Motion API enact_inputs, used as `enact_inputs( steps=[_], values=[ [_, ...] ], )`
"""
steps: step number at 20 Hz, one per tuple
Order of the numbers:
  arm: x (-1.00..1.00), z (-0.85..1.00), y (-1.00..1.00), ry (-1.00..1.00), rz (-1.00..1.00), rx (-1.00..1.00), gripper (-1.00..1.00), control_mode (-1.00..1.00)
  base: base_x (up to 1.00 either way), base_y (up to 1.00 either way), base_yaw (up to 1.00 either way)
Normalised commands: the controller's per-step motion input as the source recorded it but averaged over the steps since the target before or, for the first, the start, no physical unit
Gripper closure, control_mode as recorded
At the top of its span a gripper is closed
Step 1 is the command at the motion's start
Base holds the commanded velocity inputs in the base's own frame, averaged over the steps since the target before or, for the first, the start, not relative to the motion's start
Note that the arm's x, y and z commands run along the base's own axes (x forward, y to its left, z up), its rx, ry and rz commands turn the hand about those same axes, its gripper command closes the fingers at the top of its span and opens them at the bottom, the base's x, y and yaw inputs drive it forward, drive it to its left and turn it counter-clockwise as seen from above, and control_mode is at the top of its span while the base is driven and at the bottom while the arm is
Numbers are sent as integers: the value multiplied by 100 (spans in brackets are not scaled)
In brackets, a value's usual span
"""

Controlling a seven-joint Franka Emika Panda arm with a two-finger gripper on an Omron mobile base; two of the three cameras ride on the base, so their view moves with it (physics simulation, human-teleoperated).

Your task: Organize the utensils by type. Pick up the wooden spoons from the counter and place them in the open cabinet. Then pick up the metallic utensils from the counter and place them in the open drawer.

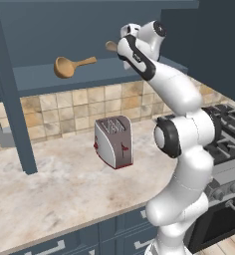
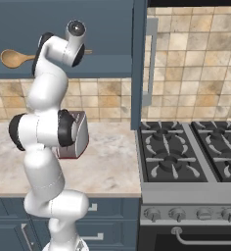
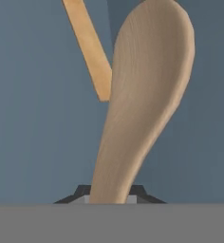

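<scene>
The hand (image 3: 109, 199) was clamped on a wooden spoon (image 3: 142, 104), its bowl rising just beyond the fingertips inside the open cabinet (image 1: 89, 74); another spoon (image 1: 69, 65) lay on the shelf to its left.

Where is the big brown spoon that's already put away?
The light-brown wooden spoon with the round bowl lies on the open slate-blue cabinet's shelf, above the silver toaster, left of the arm in both base views.

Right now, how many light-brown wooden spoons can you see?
2. One light-brown wooden spoon lies on the open slate-blue cabinet's shelf; the second wooden spoon is held in the gripper up at that shelf. Others may be hidden.
</scene>
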Motion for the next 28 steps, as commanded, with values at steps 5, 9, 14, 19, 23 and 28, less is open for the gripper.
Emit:
enact_inputs(
  steps=[5,9,14,19,23,28],
  values=[
    [27,-27,0,7,0,-4,-100,-100,0,0,0],
    [17,-24,0,7,0,-1,-100,-100,0,0,0],
    [3,-22,-2,8,0,-1,-100,-100,0,0,0],
    [0,-18,0,1,0,0,-100,-100,0,0,0],
    [0,-22,-1,1,0,0,-100,-100,0,0,0],
    [0,-11,-2,1,0,0,-100,-100,0,0,0]
  ],
)
